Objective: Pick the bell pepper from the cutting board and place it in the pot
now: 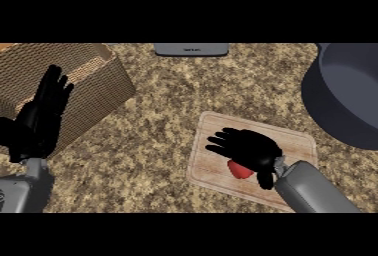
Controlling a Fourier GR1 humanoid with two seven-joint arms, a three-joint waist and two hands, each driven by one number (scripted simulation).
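Right robot hand [247, 146] lies spread, fingers straight, over the red bell pepper [238, 170] on the cutting board [295, 140], apparently lining up a grasp. Pot [347, 95] stands apart, far right. Left robot hand [40, 120] rests open, fingers up, at the left edge.

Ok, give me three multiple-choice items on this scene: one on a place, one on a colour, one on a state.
1. Where does the bell pepper lie?
A. on the cutting board
B. in the pot
C. in the box

2. What colour is the bell pepper?
A. green
B. yellow
C. red

3. How is the left hand?
A. shut on the pepper
B. open, fingers up, at the view's left
C. inside the pot

Key: 1 A, the pepper shows on the board under the right hand; 2 C, the part showing is red; 3 B, its fingers are straight and hold nothing.
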